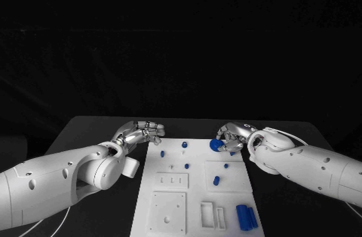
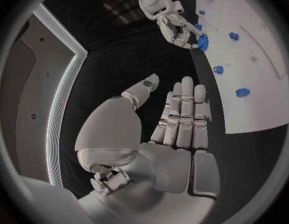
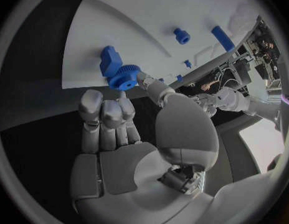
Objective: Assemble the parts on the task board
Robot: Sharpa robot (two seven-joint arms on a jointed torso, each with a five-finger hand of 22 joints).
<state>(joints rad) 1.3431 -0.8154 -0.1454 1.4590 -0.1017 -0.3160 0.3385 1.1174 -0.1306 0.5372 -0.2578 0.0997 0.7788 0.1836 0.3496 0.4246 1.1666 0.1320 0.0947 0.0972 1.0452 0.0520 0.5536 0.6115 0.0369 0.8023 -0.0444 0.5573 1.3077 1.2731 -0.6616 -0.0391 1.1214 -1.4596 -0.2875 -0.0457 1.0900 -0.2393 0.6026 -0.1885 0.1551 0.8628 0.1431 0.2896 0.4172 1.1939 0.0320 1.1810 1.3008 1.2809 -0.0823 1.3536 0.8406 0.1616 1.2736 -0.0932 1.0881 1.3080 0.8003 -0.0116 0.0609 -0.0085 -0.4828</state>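
Between the fingertips of our right hand [image 1: 235,137] we pinch a blue gear [image 3: 124,77], held over the far right corner of the task board [image 1: 170,205]. Just beyond the fingers, against the gear, a blocky blue part [image 3: 109,59] stands on the board; we cannot tell whether the gear already sits on a post or hangs just above one.

Our left hand [image 1: 139,133] hovers over the black table [image 1: 90,130] just off the board's far left edge, fingers relaxed and apart, grasping nothing.

To do this step well, we judge we should keep the gear's face level with the board, line its bore up over the seat, lower it straight, and give a slight turn if the teeth must mesh with a neighbour. Releasing only once it sits flat avoids a tilted gear.

As for recesses, the board's near end carries 1 square pocket and 2 narrow slots beside it, all of which look unfilled. 2 long blue parts [image 1: 246,217] lie just beside those slots, and several small blue pegs [image 1: 216,180] stand nearer our fingers.
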